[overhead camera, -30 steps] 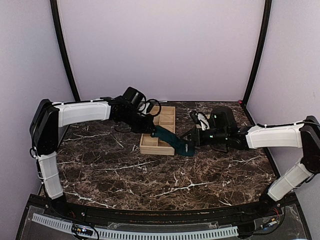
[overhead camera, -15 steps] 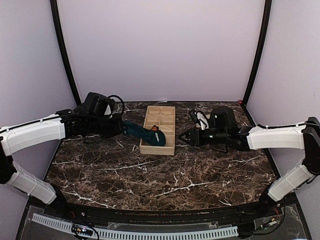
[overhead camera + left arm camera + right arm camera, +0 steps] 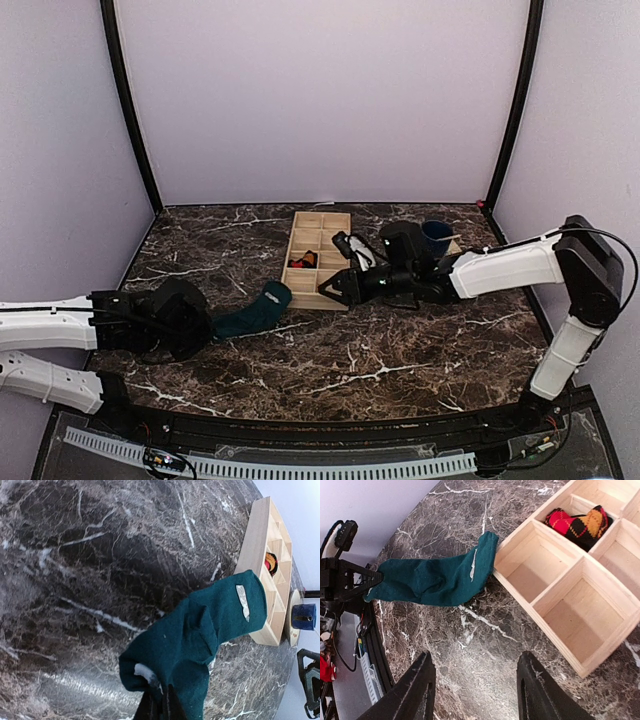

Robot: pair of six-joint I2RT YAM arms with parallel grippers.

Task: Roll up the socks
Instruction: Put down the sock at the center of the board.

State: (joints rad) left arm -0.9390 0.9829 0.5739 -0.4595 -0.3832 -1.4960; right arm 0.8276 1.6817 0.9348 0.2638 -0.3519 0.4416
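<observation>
Nothing legible anywhere: the pale strip [image 3: 243, 602] on the teal sock [image 3: 210, 630], beyond the left pincer [image 3: 161, 702], is unreadable.

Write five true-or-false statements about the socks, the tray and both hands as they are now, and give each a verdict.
1. The left hand is shut on one end of the teal sock. True.
2. The argyle sock lies on the marble table. False: it sits in a compartment of the wooden tray.
3. The right hand grips the teal sock. False: it is open, holds nothing, and hovers by the tray's corner.
4. The teal sock is outside the tray. True.
5. A dark blue mug stands inside the tray. False: it stands on the tray's right side, outside it.
</observation>
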